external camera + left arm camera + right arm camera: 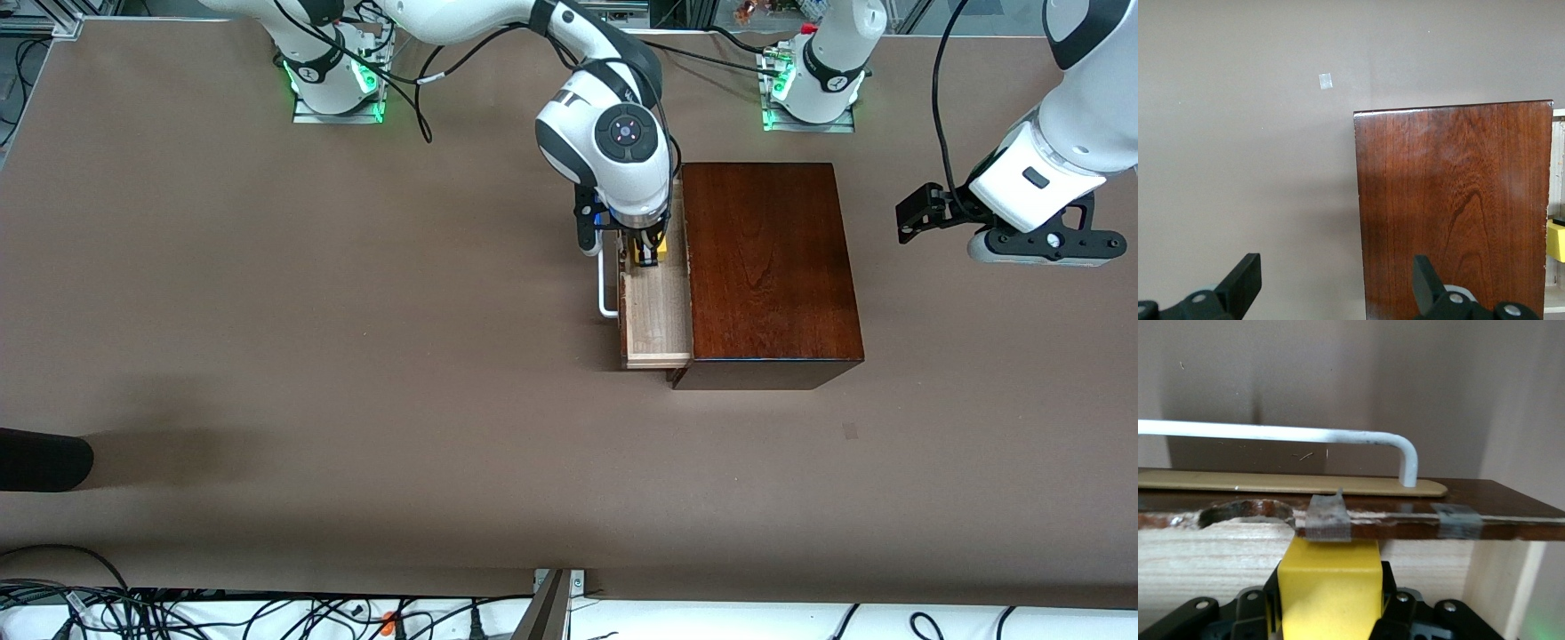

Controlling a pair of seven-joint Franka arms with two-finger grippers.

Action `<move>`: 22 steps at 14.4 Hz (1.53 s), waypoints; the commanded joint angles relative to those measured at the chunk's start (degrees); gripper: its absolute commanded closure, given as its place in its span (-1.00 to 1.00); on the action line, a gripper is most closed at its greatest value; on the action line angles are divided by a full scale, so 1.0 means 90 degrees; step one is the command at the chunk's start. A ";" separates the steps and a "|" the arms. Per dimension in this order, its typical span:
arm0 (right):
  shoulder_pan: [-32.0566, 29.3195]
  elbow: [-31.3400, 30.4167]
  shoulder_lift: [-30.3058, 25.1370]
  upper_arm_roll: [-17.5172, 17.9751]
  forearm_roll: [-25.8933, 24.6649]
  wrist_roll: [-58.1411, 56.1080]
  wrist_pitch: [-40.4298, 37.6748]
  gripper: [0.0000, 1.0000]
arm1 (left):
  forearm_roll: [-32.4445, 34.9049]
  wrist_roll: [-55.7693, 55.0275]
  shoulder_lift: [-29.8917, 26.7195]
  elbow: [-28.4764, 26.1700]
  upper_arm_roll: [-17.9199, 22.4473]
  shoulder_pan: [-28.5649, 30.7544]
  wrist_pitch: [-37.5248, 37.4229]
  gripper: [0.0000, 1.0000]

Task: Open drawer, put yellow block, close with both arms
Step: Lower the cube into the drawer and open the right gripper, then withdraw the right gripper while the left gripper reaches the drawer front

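The dark reddish-brown wooden box [769, 267] stands mid-table. Its drawer [655, 311] is pulled out toward the right arm's end, pale wood inside, with the white handle [607, 284] on its front. My right gripper [647, 253] is down in the open drawer, shut on the yellow block [648, 252]. In the right wrist view the block [1330, 587] sits between the fingers, just inside the drawer front and handle [1305, 435]. My left gripper [916, 213] is open and empty, held in the air at the left arm's end of the box [1451, 207]; a sliver of the block [1556, 241] shows there.
A small pale tape mark [851, 431] lies on the brown table nearer the front camera than the box. A dark object [40, 458] juts in at the right arm's end. Cables [178, 613] run along the table's near edge.
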 commanded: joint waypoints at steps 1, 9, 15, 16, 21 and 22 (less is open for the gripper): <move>0.0046 0.0266 0.0168 -0.0013 -0.0129 0.0166 0.0054 -0.12 | -0.0094 0.0145 -0.0073 0.0028 -0.0010 0.0050 -0.0095 -1.00; -0.0343 0.0656 -0.0582 0.0036 -0.0041 0.0088 -0.1262 -1.00 | -0.0172 0.0165 -0.0073 0.0038 -0.0010 0.0040 -0.0056 -1.00; -0.1437 0.0501 -0.1969 -0.0032 -0.0089 -0.3712 -0.3369 -1.00 | -0.0182 0.0203 -0.0014 0.0126 -0.0127 -0.0086 -0.0095 -1.00; -0.1573 0.0384 -0.2164 -0.0197 -0.0119 -0.4610 -0.3731 -1.00 | -0.0221 0.0310 0.0015 0.0116 -0.0243 -0.0145 -0.0095 -1.00; -0.1614 -0.1926 -0.3920 -0.1651 -0.0197 -0.8646 -0.3708 -1.00 | -0.0924 0.2261 0.0522 0.0116 -0.0663 -0.0175 -0.0241 -1.00; -0.1633 -0.2492 -0.4330 -0.1827 -0.0381 -0.9310 -0.3493 -1.00 | -0.0934 0.2438 0.0716 0.0116 -0.0867 -0.0175 -0.0251 -1.00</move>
